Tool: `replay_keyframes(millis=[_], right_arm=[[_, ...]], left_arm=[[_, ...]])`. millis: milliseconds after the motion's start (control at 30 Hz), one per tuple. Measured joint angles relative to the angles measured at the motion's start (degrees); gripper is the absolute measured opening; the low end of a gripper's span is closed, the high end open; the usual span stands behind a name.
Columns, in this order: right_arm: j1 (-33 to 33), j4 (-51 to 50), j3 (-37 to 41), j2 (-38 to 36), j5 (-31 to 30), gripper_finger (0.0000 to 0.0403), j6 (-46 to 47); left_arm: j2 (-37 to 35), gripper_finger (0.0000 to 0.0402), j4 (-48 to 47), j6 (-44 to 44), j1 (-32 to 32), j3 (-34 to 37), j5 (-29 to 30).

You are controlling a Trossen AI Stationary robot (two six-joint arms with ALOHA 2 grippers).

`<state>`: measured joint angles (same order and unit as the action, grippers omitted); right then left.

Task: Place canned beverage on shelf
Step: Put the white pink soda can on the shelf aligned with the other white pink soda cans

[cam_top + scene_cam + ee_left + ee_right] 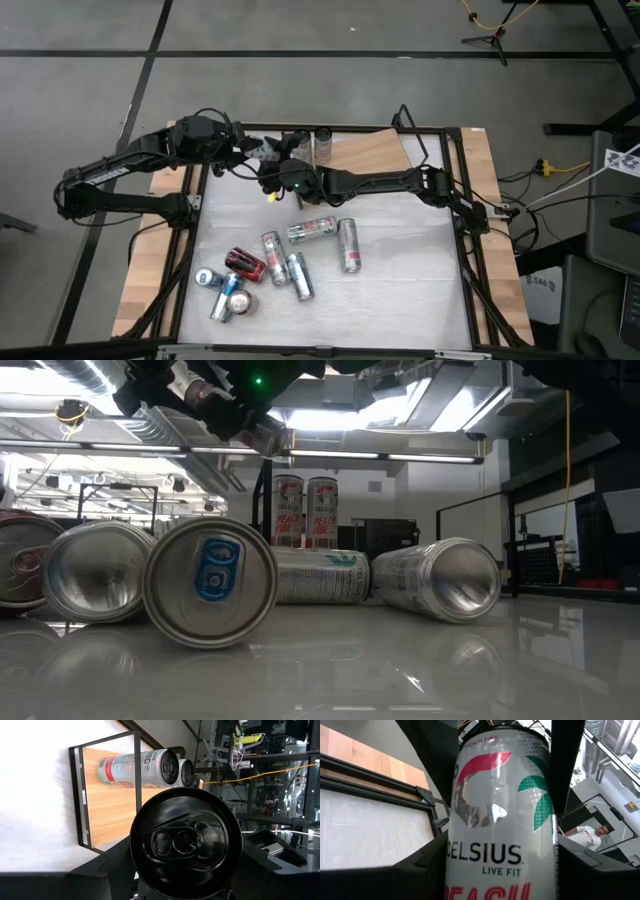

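Two cans (322, 143) stand on the shelf (370, 152), behind the cans (280, 262) lying on the table (400, 270).

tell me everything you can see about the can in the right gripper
The can is a tall, slim white metal-looking one printed CELSIUS LIVE FIT, with a red swoosh, green palm marks and red lettering lower down. It fills the right wrist view, seated between the right gripper's dark jaws, which flank both its sides. From above it sits raised near the shelf, close to the left gripper.

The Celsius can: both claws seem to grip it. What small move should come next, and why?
Probably open the left claw: the Celsius can sits between both claws beside the shelf, so the right claw could then carry it there alone.
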<state>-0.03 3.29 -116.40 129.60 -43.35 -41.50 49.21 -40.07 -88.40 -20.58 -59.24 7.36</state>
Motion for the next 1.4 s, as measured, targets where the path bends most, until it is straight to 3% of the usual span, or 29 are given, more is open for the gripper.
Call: replay_keyframes(millis=[300,533,1067,1400], right_arm=[[0.0,0.0,0.0,0.0,0.1,0.0262,-0.1],[0.0,0.0,0.0,0.0,0.3,0.0244,-0.2],[0.0,-0.5,0.0,0.0,0.5,0.0246,-0.7],[0.0,-1.6,0.0,-3.3,0.3,0.0246,-0.7]], left_arm=[[0.0,0.0238,-0.2,0.3,0.0,0.0,-0.8],[0.0,0.0240,-0.3,0.1,0.0,0.0,-0.9],[-0.1,0.0339,0.0,3.7,0.0,-0.1,-4.5],[-3.9,0.0349,4.8,7.9,0.0,-0.1,-3.8]])
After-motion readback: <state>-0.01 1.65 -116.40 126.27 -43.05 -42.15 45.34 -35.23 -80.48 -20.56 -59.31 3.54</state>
